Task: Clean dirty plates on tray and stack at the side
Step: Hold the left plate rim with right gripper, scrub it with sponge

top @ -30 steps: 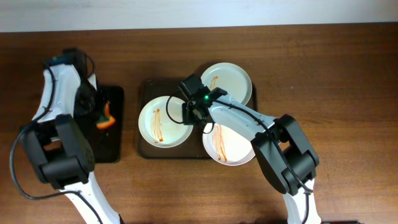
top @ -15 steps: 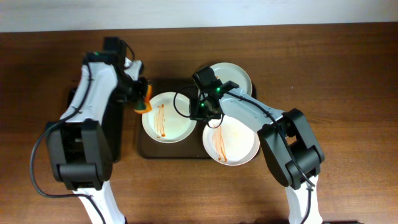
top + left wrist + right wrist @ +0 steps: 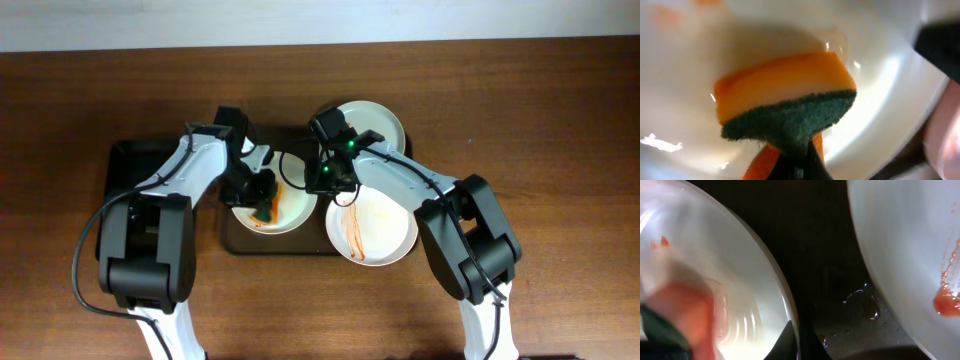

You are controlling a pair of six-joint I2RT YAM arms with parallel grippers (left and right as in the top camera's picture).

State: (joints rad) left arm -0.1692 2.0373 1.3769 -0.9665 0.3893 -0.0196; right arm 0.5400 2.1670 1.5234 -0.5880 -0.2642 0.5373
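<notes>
Three white plates lie on the dark brown tray (image 3: 232, 240). The left plate (image 3: 290, 208) has orange-brown streaks, and so does the front right plate (image 3: 378, 235). The back right plate (image 3: 372, 125) has a thin streak. My left gripper (image 3: 262, 193) is shut on an orange and green sponge (image 3: 785, 95) and presses it onto the left plate (image 3: 890, 100). My right gripper (image 3: 323, 180) is shut on that plate's right rim (image 3: 785, 300). The right wrist view also shows the blurred sponge (image 3: 680, 315) and a second plate (image 3: 905, 245) with red sauce.
A smaller black tray (image 3: 130, 165) lies left of the brown tray, under my left arm. Wet drops show on the brown tray floor (image 3: 865, 305) between the plates. The front right plate overhangs the tray's front right corner. Brown wooden table (image 3: 560, 150) all round.
My left arm has swung right from the black tray, carrying the sponge onto the left plate. My right gripper shifted the plate slightly right, then held still.
</notes>
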